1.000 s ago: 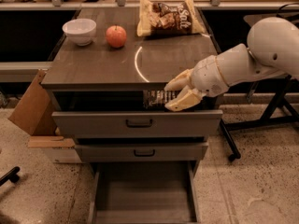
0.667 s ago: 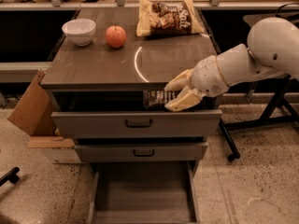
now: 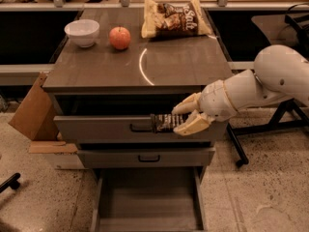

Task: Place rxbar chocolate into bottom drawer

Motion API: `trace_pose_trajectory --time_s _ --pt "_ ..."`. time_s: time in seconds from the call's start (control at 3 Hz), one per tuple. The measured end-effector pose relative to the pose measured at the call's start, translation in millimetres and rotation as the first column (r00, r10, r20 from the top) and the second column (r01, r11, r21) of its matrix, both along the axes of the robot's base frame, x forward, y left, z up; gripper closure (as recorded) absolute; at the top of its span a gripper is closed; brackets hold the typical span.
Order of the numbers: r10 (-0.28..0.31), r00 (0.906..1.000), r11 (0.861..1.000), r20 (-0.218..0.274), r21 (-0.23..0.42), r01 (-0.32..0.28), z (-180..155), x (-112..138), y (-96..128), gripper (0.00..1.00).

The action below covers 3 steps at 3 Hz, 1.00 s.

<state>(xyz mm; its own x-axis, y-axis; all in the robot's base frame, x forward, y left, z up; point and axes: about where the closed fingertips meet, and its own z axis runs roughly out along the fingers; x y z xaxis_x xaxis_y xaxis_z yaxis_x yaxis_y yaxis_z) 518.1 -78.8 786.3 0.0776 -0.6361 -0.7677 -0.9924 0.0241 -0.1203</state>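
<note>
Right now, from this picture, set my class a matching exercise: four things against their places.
1 white round bowl
2 red round apple
3 dark-wrapped rxbar chocolate
4 grey wood-grain bottom drawer

A held in the pincer, before the top drawer front
B pulled open, lowest
C cabinet top, left rear
D cabinet top, right of bowl

Pairs: 1-C, 2-D, 3-A, 4-B

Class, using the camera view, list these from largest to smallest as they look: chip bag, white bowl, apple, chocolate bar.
1. chip bag
2. white bowl
3. apple and rxbar chocolate: unsure. The bar is nearer the camera and partly hidden in the claw, which grips it at the top drawer front.
</note>
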Motion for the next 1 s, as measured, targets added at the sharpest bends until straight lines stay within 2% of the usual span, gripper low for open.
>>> trace_pose_trajectory --time_s 0.67,1.0 --pt "0.001 0.9989 1.0 -0.047 -0.007 -0.001 -66.8 -26.9 -2.7 1.0" --pt "-0.027 0.9963 1.0 -0.081 -0.001 0.027 -102.7 -33.6 -5.1 1.0"
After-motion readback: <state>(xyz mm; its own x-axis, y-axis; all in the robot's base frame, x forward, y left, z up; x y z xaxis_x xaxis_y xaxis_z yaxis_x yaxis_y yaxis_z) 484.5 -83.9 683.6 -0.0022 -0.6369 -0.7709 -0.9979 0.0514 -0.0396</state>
